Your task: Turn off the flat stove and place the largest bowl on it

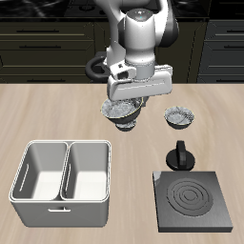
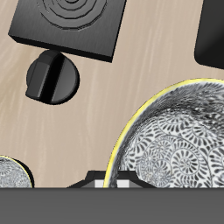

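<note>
Pale wood-grain table (image 1: 57,110), dark cabinets along the back wall. Flat stove (image 1: 193,202) sits near the front edge, coils dark, its black knob (image 1: 180,152) just behind the plate. White two-compartment bin (image 1: 63,172) well apart from it. Exterior view: gripper (image 1: 127,112) low over the largest bowl (image 1: 122,113), a smaller bowl (image 1: 179,117) beside; finger spread hidden. Wrist view alone shows the largest bowl's (image 2: 179,144) patterned inside, yellowish rim, the knob (image 2: 52,76) close up; grip cannot be told
</note>
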Motion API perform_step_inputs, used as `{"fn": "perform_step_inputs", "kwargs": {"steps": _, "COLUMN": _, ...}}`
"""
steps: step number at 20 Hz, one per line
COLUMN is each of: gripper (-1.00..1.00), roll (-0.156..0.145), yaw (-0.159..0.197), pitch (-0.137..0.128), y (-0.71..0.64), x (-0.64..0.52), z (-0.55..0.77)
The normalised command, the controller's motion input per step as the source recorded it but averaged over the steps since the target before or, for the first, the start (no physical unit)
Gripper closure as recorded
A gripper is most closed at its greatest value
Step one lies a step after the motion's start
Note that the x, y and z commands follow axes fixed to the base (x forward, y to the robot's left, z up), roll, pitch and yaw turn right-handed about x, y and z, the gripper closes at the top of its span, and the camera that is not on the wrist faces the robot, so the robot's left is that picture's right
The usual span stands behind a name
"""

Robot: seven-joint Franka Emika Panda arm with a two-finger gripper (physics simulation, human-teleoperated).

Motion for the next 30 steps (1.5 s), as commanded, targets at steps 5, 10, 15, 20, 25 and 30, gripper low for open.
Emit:
{"fn": "perform_step_inputs", "kwargs": {"steps": 5, "gripper": 1.00, "roll": -0.014, "yaw": -0.019, "pitch": -0.009, "y": 0.23, "x": 0.24, "z": 0.17}}
{"fn": "perform_step_inputs", "kwargs": {"steps": 10, "gripper": 1.00, "roll": -0.003, "yaw": -0.003, "pitch": 0.004, "y": 0.22, "x": 0.21, "z": 0.07}}
{"fn": "perform_step_inputs", "kwargs": {"steps": 15, "gripper": 1.00, "roll": 0.005, "yaw": 0.005, "pitch": -0.008, "y": 0.33, "x": 0.30, "z": 0.08}}
{"fn": "perform_step_inputs", "kwargs": {"steps": 20, "gripper": 1.00, "roll": 0.006, "yaw": -0.009, "pitch": 0.006, "y": 0.20, "x": 0.27, "z": 0.02}}
{"fn": "perform_step_inputs", "kwargs": {"steps": 25, "gripper": 1.00, "roll": -0.020, "yaw": -0.012, "pitch": -0.007, "y": 0.16, "x": 0.29, "z": 0.08}}
{"fn": "perform_step_inputs", "kwargs": {"steps": 30, "gripper": 1.00, "roll": -0.015, "yaw": -0.025, "pitch": -0.004, "y": 0.08, "x": 0.23, "z": 0.10}}
